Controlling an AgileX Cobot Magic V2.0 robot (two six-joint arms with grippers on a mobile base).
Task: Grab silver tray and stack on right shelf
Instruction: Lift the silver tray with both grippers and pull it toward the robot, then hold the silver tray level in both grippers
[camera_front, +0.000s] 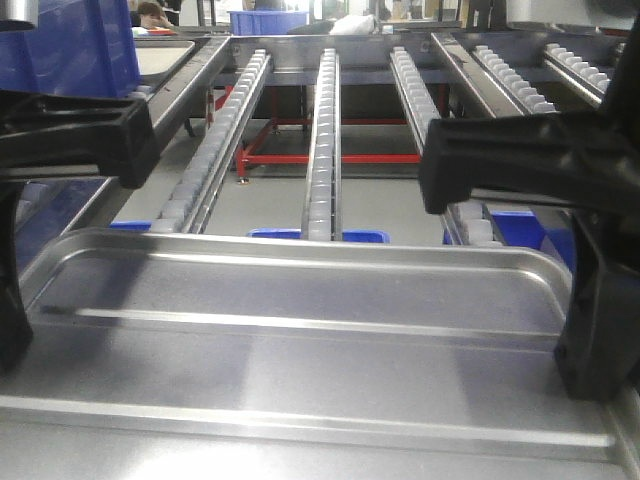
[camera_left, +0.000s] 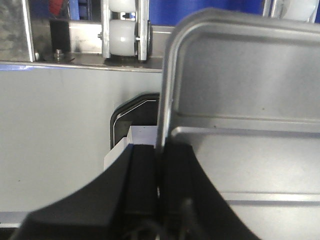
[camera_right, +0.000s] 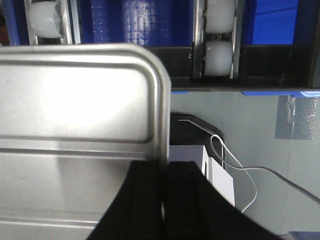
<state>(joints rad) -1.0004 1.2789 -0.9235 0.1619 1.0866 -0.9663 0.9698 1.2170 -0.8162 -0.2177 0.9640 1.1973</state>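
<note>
Silver tray (camera_front: 300, 300): shiny rectangular metal tray with rounded corners, a raised rim and long raised ribs. It fills the lower half of the front view, level and broadside-on, just short of the rails' near ends. Holding it this way probably lets it meet the rails squarely.

Left tool (camera_left: 161, 162): black two-fingered tool at the lower centre of the left wrist view. It is clamped on the rim of the silver tray's left short edge, one finger inside and one outside. Pinching the thin rim avoids reaching under the tray.

Right shelf (camera_front: 320, 150): steel-framed sloping rack with rails of small white rollers, running up the middle of the front view. The wrist views show rollers just beyond the tray's far corners.

Right tool (camera_right: 164, 170): matching black tool at the lower centre of the right wrist view, closed on the rim of the opposite short edge. Gripping both ends keeps the wide tray from tipping.

Step in hand: holding the tray still in front of the rack; it is not yet stacked.

Risk: if the two ends move unevenly, the tray could twist in the pinch.
</note>
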